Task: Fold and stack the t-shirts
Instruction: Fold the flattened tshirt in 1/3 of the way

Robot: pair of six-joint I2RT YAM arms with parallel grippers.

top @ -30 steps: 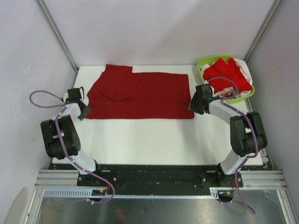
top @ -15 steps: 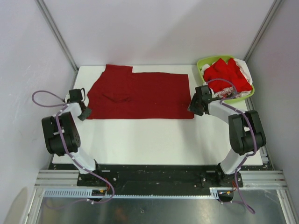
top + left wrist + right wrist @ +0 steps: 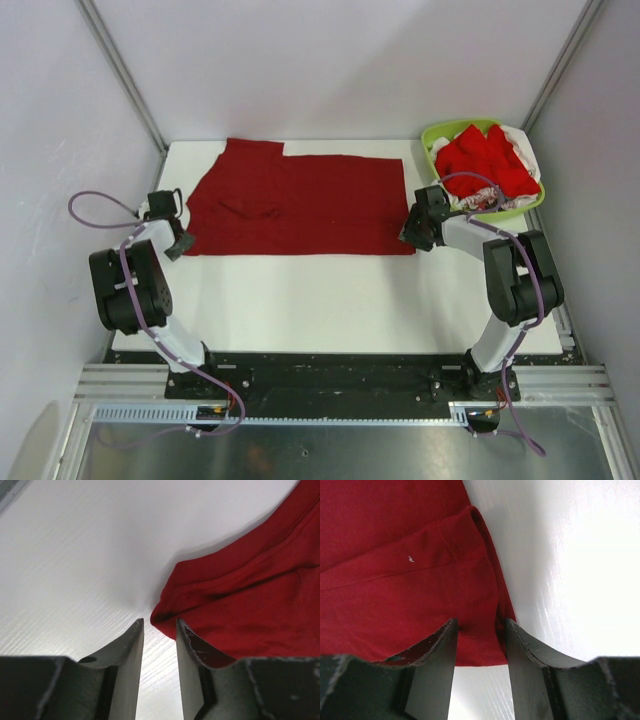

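Observation:
A dark crimson t-shirt (image 3: pixel 300 205) lies spread flat on the white table. My left gripper (image 3: pixel 181 243) is open at the shirt's near left corner (image 3: pixel 167 611), the corner just beyond the fingertips, nothing held. My right gripper (image 3: pixel 408 237) is open over the near right corner (image 3: pixel 480 625), with the hem lying between its jaws. Brighter red shirts (image 3: pixel 487 160) with some white patterned cloth fill the lime-green basket.
The lime-green basket (image 3: pixel 432 135) stands at the back right corner of the table, just behind my right arm. Bare white table (image 3: pixel 320 300) lies between the shirt and the near edge. Enclosure walls stand close on both sides.
My right gripper has sunk a little lower, onto the shirt's near right corner. My left gripper has barely moved. The shirt lies as before.

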